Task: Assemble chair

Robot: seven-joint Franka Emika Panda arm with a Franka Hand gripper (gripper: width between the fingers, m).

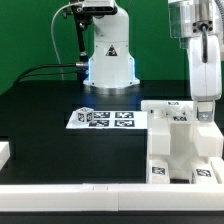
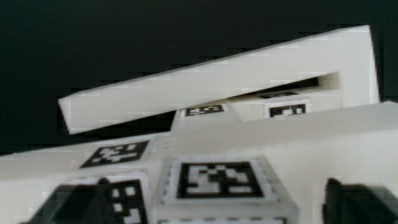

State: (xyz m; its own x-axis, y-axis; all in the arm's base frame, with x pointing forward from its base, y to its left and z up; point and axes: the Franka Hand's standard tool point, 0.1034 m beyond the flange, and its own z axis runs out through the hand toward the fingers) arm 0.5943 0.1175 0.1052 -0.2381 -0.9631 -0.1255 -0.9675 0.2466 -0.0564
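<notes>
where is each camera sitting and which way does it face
Exterior view: off the arm, facing the robot base across the black table; it sees the marker board, the white chair pieces and the gripper hanging over them at the exterior view's right.
Wrist view: on the wrist, looking past its own dark fingers onto tagged chair pieces close below.
Shared: both show the chair pieces and the gripper.

Matt white plastic chair parts (image 1: 180,140) on a matt black table (image 1: 60,140).
</notes>
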